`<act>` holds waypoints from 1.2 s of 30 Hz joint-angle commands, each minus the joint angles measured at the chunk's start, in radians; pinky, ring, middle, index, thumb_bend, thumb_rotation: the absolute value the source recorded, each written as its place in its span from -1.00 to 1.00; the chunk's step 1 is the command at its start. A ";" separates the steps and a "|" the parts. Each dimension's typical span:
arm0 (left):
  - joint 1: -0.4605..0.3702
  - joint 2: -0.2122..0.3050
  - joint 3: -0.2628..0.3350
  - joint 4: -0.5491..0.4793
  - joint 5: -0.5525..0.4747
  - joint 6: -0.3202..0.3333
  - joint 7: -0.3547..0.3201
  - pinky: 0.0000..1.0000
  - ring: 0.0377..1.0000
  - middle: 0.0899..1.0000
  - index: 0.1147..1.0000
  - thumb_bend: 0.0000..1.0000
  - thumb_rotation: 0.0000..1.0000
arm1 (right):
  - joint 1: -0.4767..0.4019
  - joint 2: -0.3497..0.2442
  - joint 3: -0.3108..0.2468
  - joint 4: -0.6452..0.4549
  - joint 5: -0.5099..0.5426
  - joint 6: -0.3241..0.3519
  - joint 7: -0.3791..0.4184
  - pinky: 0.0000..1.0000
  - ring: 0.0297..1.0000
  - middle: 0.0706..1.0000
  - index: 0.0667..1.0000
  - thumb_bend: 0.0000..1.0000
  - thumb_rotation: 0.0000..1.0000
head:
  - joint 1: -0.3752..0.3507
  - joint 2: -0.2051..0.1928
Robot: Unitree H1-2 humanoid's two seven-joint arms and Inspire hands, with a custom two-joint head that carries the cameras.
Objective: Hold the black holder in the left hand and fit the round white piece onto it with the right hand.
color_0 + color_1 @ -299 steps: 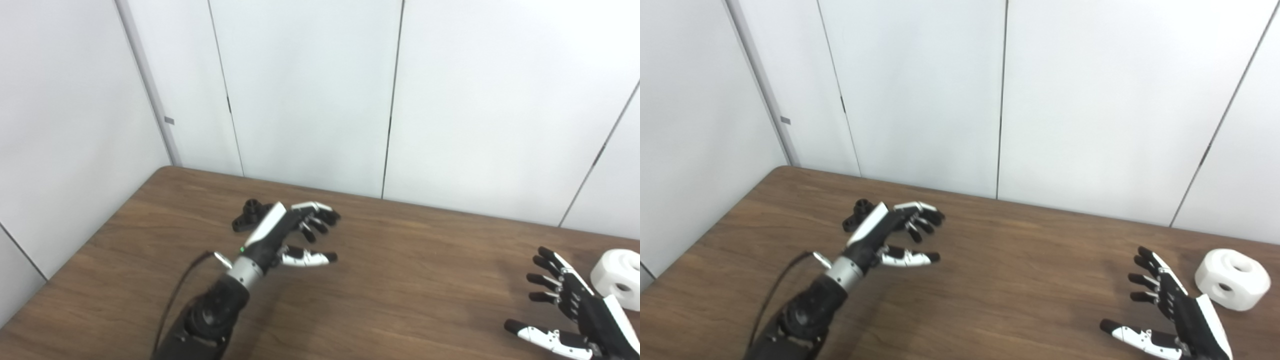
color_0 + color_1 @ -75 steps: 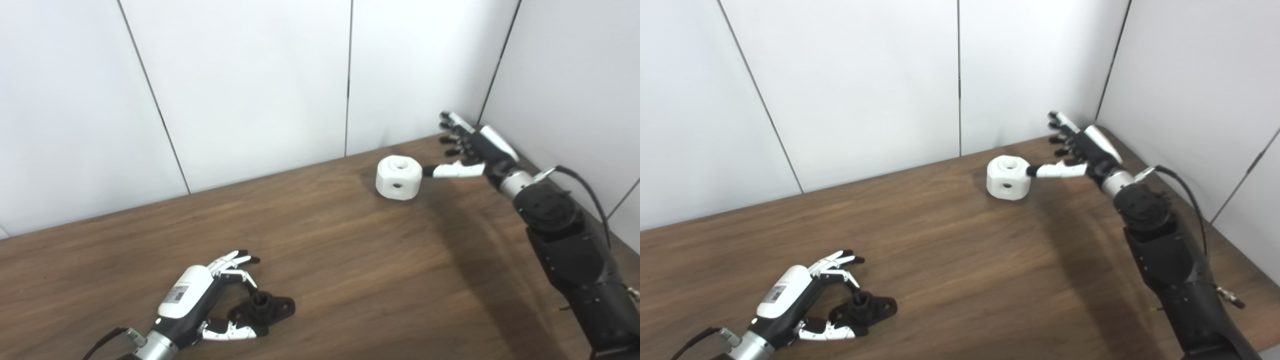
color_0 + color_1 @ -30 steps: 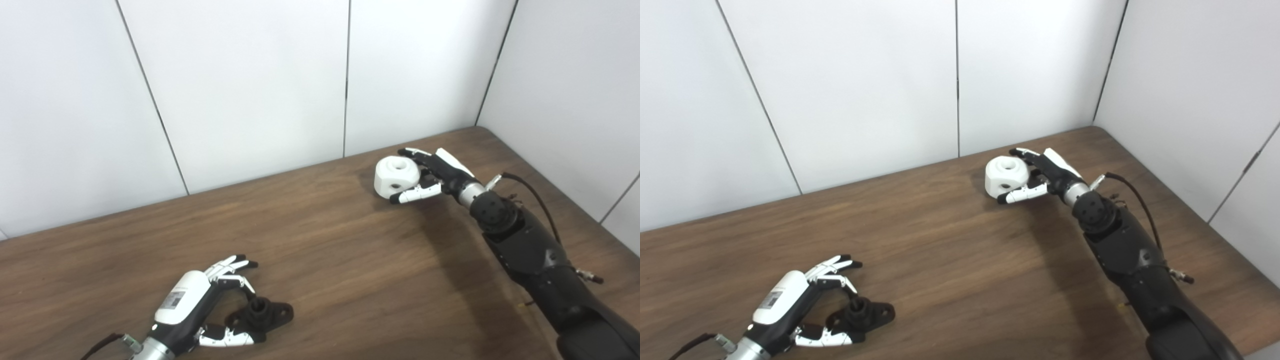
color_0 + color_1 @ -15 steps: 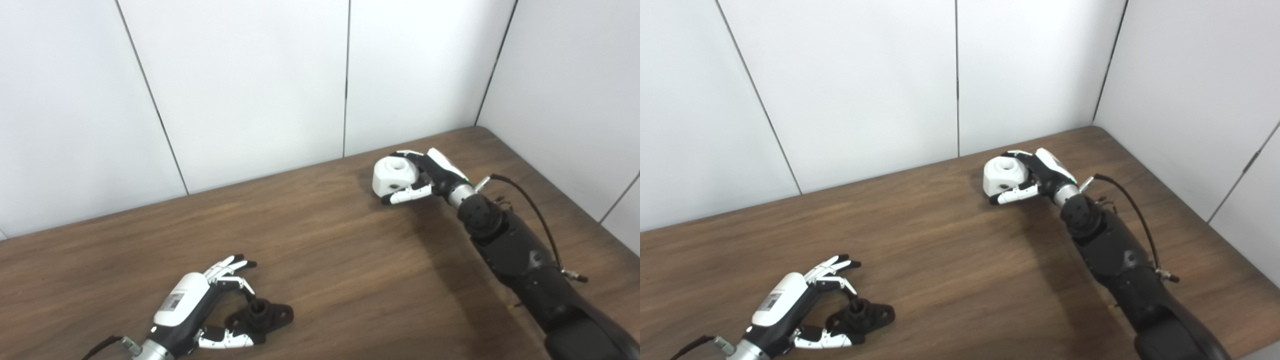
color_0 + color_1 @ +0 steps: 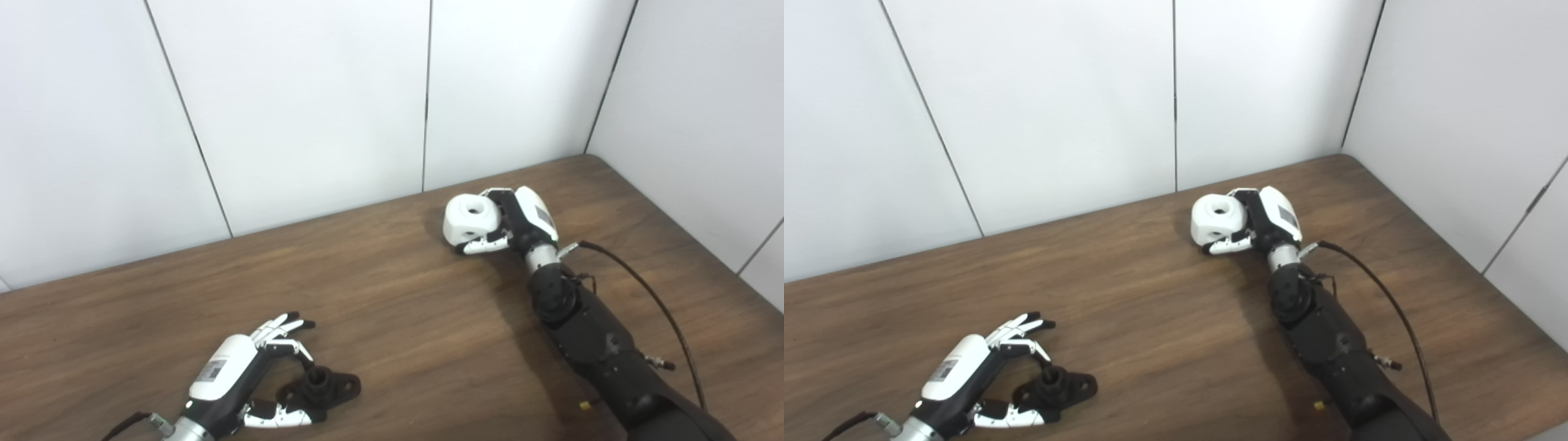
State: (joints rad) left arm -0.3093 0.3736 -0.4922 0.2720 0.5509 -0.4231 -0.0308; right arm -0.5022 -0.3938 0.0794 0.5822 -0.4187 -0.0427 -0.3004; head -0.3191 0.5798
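The black holder (image 5: 323,386) lies on the wooden table (image 5: 398,306) near the front left, its round post pointing up. My left hand (image 5: 236,383) curls loosely around its left side, fingers (image 5: 285,323) spread above it and thumb by its near edge; it is open. At the back right, the round white piece (image 5: 470,216), with a hole on top and one on its side, sits in my right hand (image 5: 520,220). That hand is shut on it, thumb (image 5: 1226,246) under the piece and fingers behind it. Whether the piece still touches the table I cannot tell.
White wall panels (image 5: 306,110) close off the table's back edge, and another panel wall (image 5: 1470,122) runs along the right edge. A black cable (image 5: 649,294) loops off my right forearm. Bare wood lies between the two hands.
My right hand has closed on the white piece, turned at the wrist and carried it a little to the left. The left hand and the holder have stayed put.
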 commanded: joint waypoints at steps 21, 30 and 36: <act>0.080 0.015 -0.041 0.076 0.088 0.008 -0.019 0.73 0.86 0.70 -0.17 0.05 -0.90 | 0.011 -0.004 0.011 -0.286 0.020 -0.029 0.149 0.30 0.42 0.35 -0.11 0.04 -0.74 | 0.057 0.018; 0.079 0.011 -0.041 0.057 0.090 0.043 -0.049 0.78 0.89 0.73 -0.17 0.05 -0.90 | 0.025 0.028 0.065 -0.527 0.015 0.003 0.303 0.26 0.41 0.37 -0.11 0.04 -0.73 | 0.097 0.030; 0.079 0.009 -0.043 0.041 0.086 0.055 -0.063 0.81 0.91 0.74 -0.17 0.05 -0.90 | 0.050 0.049 0.104 -0.694 0.038 0.060 0.443 0.25 0.42 0.39 -0.11 0.04 -0.74 | 0.135 0.042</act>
State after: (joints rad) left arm -0.3077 0.3682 -0.4940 0.2646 0.5839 -0.4192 -0.0100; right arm -0.4245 -0.3345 0.1858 -0.0613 -0.3944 0.0164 0.1276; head -0.1842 0.6212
